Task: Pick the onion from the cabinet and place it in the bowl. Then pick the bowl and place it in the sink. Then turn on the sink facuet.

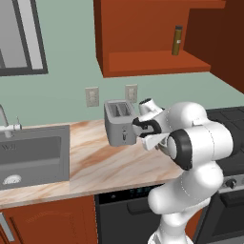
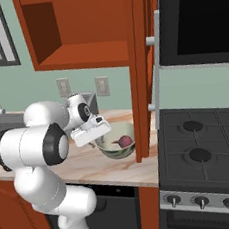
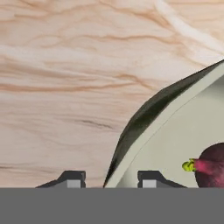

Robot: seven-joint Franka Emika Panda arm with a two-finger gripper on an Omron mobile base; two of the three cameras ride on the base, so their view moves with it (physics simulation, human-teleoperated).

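The pale grey-cream bowl point(image 2: 111, 153) stands on the marble counter beside the stove, with the reddish-purple onion point(image 2: 124, 141) lying inside it. My gripper point(image 2: 96, 140) reaches down at the bowl's left rim. In the hand view the bowl point(image 3: 175, 100) rim runs between my two fingertips point(image 3: 73, 177), one outside and one inside, with small gaps on both sides; the gripper point(image 3: 111, 178) stands partly open and holds nothing. The onion point(image 3: 212, 168) shows at the right edge. The wall cabinet point(image 1: 143, 28) hangs above. The dark sink point(image 1: 33, 152) and its faucet point(image 1: 5, 121) are far left.
A grey toaster point(image 1: 119, 121) stands against the wall just left of my hand. An olive-brown bottle point(image 1: 177, 40) is on the cabinet shelf. The black stove point(image 2: 201, 147) borders the bowl on the right, with a tall wooden panel point(image 2: 137, 73) between them.
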